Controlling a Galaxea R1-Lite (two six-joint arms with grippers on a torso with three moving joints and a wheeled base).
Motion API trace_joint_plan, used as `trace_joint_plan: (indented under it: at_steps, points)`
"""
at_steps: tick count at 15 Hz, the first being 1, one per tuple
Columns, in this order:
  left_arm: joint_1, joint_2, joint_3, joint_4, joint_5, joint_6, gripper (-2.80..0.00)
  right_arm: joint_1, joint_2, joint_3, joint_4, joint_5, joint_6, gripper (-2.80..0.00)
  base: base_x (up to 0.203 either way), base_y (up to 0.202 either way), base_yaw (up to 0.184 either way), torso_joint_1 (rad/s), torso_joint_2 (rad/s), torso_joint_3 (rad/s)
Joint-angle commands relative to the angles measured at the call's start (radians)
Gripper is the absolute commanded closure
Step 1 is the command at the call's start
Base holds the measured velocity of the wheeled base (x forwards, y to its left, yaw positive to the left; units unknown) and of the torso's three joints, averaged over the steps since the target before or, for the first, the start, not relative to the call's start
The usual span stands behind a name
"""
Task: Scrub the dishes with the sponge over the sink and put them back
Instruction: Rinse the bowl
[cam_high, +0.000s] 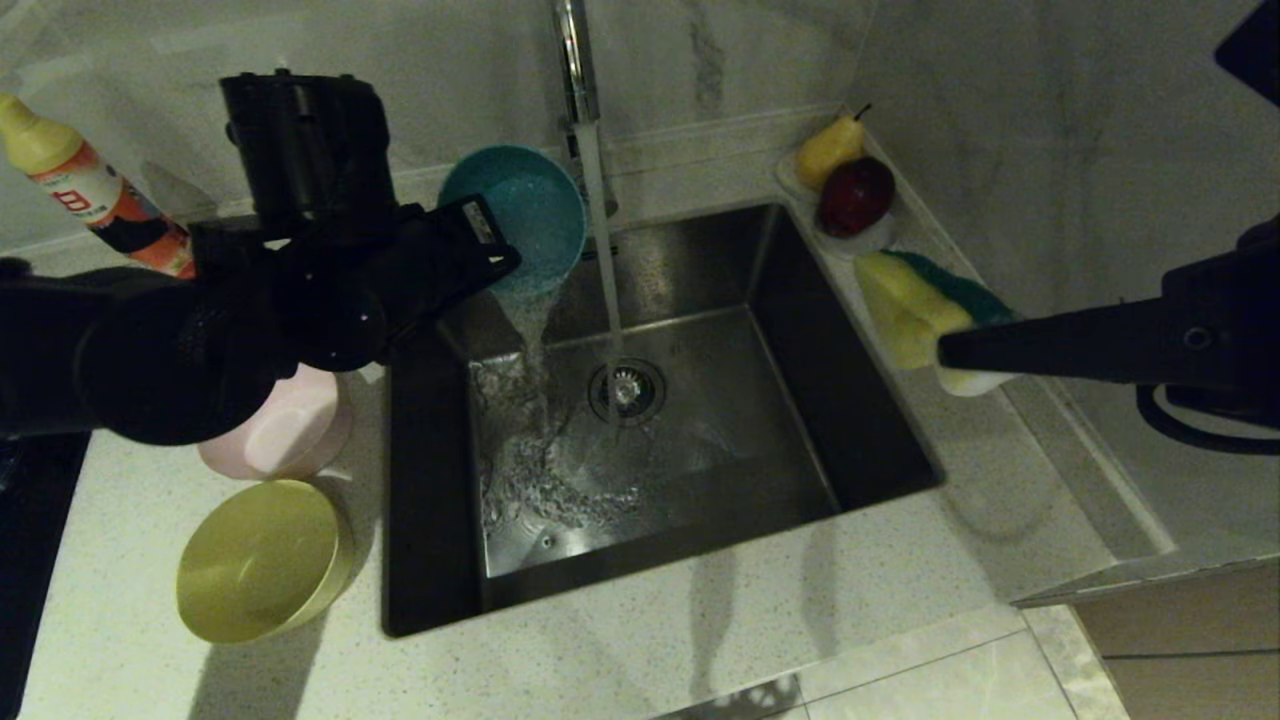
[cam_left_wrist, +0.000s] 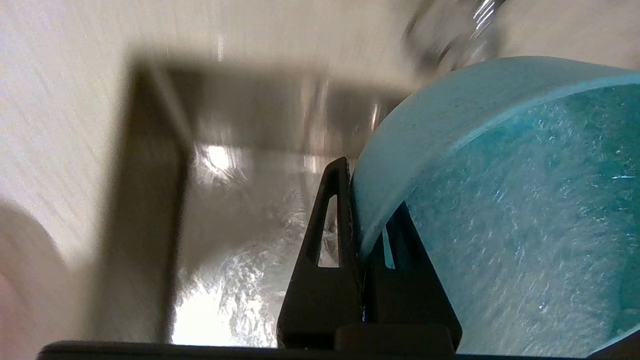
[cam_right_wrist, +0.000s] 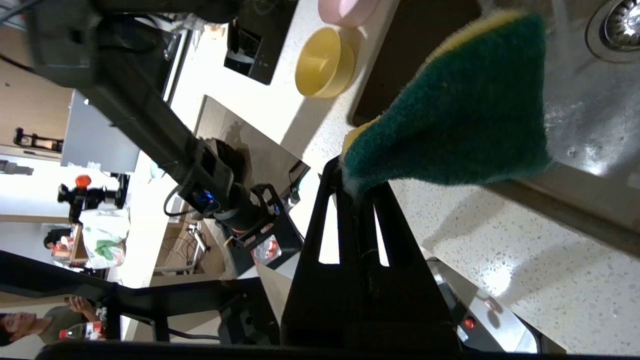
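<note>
While the tap (cam_high: 578, 70) runs into the sink (cam_high: 700, 400), the left gripper (cam_high: 480, 245) has its jaws clamped on the rim of the blue bowl (cam_high: 525, 225), one finger inside the wall and one outside. The bowl is tipped over the sink's back-left corner and water pours out of it into the basin.

The right gripper (cam_right_wrist: 357, 192) has its jaws pinched on one end of the sponge (cam_high: 925, 310); it hangs over the worktop (cam_high: 700, 620) edge just right of the sink, green face toward the wrist camera.

Key relation: bowl and sponge sit well apart on opposite sides of the sink, with the water stream between them. The bowl's open mouth faces roughly toward the sponge side, and the sponge's long axis points back toward the sink. My read is that the next move is to bring the two together over the drain (cam_high: 627, 388).

The pink bowl (cam_high: 285, 425) and yellow bowl (cam_high: 262, 560) sit on the worktop left of the sink, near the left arm.
</note>
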Motion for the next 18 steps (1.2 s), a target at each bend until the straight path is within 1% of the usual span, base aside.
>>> trace_joint_plan:
  at_steps: [1,2,3,4,5,8,9,12,15,18]
  points:
    - [-0.001,-0.091,0.153,-0.298,0.001,0.157,0.00,0.000,0.009,0.003,0.001,0.004,0.002,0.00,0.000,0.000,0.000,0.000,0.00,0.000]
    - [-0.001,-0.109,0.209,-0.425,-0.004,0.240,0.00,0.000,0.012,0.003,0.001,0.003,0.002,0.00,0.000,0.000,0.000,0.000,0.00,0.000]
    - [-0.001,-0.118,0.254,-0.540,-0.016,0.304,0.00,0.000,0.019,0.004,0.001,0.004,0.002,0.00,0.000,0.000,0.000,0.000,0.00,0.000]
    - [-0.001,-0.120,0.291,-0.612,-0.038,0.332,0.00,0.000,0.025,0.004,0.001,0.004,0.002,0.00,0.000,0.000,0.000,0.000,0.00,0.000]
    - [-0.001,-0.121,0.320,-0.658,-0.065,0.346,0.00,0.000,0.027,0.003,0.001,0.003,0.002,0.00,0.000,0.000,0.000,0.000,0.00,0.000]
    - [-0.001,-0.132,0.394,-0.784,-0.132,0.353,0.00,0.000,0.024,0.003,0.001,0.003,0.002,0.00,0.000,0.000,0.000,0.000,0.00,0.000]
    - [-0.001,-0.137,0.435,-0.859,-0.156,0.358,0.00,0.000,0.024,0.003,0.001,0.003,0.002,0.00,0.000,0.000,0.000,0.000,0.00,0.000]
    - [-0.001,-0.170,0.529,-1.003,-0.227,0.398,0.00,0.000,0.025,0.001,0.001,0.009,0.005,0.00,0.000,0.000,0.000,0.000,0.00,0.000]
    - [-0.001,-0.191,0.569,-1.051,-0.248,0.400,0.00,-0.003,0.023,-0.002,0.001,0.021,0.005,0.00,0.000,0.000,0.000,0.000,0.00,0.000]
    - [-0.001,-0.209,0.578,-1.041,-0.252,0.398,0.00,-0.002,0.027,-0.002,0.001,0.023,0.005,0.00,0.000,0.000,0.000,0.000,0.00,0.000]
